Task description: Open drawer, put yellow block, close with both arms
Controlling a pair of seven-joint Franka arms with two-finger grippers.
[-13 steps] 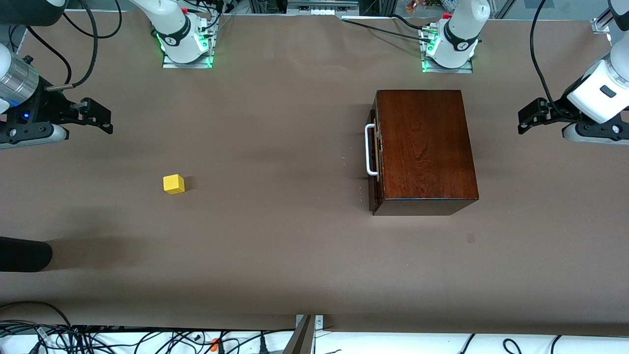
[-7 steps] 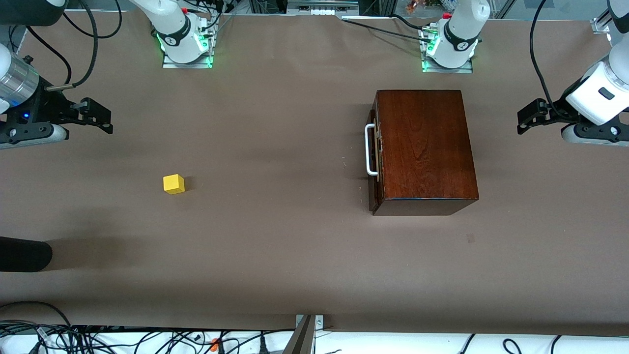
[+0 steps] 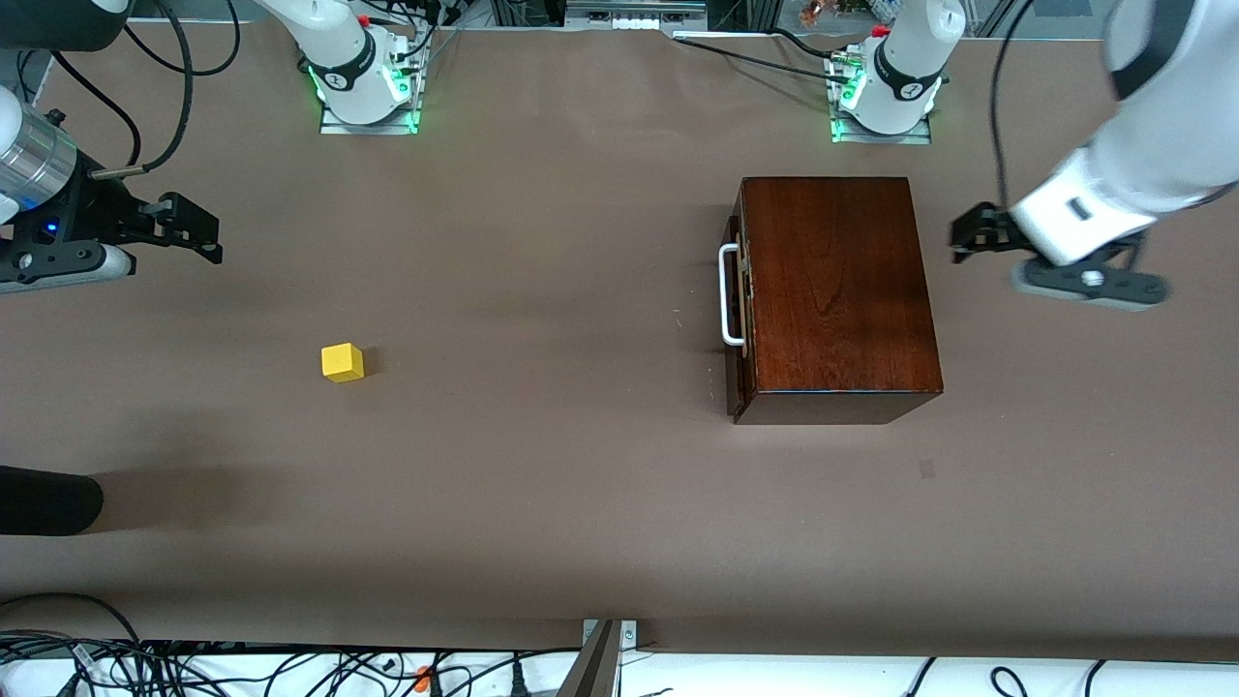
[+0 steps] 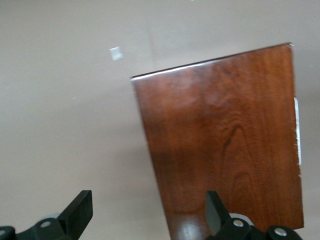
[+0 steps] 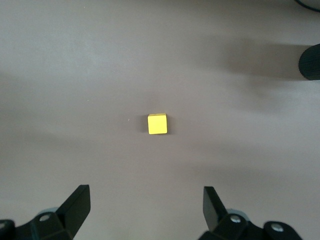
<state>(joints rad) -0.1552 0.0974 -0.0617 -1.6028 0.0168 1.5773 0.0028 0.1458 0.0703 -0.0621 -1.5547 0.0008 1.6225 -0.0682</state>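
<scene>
drawer [image 3: 736, 295] shut in box [image 3: 834, 290] | block [image 3: 342, 362] lay untouched toward right arm's end | left gripper [image 3: 968, 237], jaws wide, was brought toward box | right gripper [image 3: 194, 232] wide, waiting | opening judged begun

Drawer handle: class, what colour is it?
White. The handle shows best in the front view, against the dark brown box.

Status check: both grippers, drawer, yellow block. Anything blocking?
Left gripper open, empty, beside the wooden box. Right gripper open, waiting at its end of the table. Drawer shut; yellow block untouched. Nothing in the way.
</scene>
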